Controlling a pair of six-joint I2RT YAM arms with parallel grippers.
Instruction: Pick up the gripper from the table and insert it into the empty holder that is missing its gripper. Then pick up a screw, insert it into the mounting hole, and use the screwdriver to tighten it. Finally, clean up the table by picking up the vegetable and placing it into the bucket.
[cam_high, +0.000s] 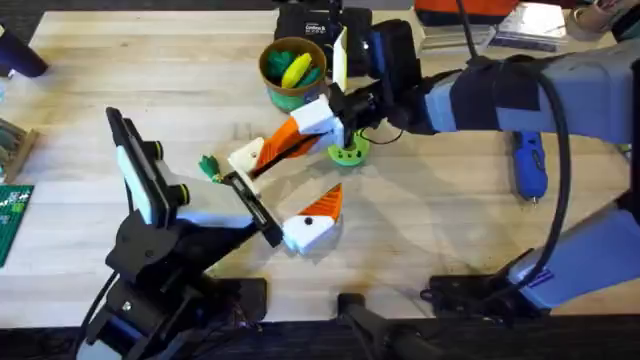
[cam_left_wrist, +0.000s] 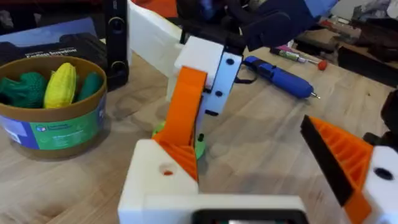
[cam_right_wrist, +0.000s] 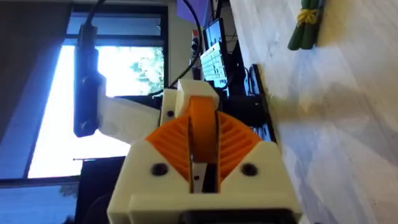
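At table centre: right arm reaching across from 3 o'clock, right gripper (cam_high: 300, 132) clenched on orange gripper (cam_high: 283, 143). Left gripper (cam_high: 275, 195) released, fingers spread, one toward 1 o'clock at empty holder (cam_high: 246, 157). Gripper's long axis along 2–8 o'clock, tip against holder. Bucket (cam_high: 292, 90) at 12; screwdriver (cam_high: 527, 163) at 3, bit toward 6; vegetable (cam_high: 209, 166) at 9, just beside left gripper.

The green disc (cam_high: 348, 152) lay partly hidden behind the right gripper (cam_high: 300, 135). The screwdriver (cam_high: 527, 165) lay to the left of the right arm's cable. In the left wrist view, the bucket (cam_left_wrist: 53, 118) was cut off by the picture's edge, its label unreadable.
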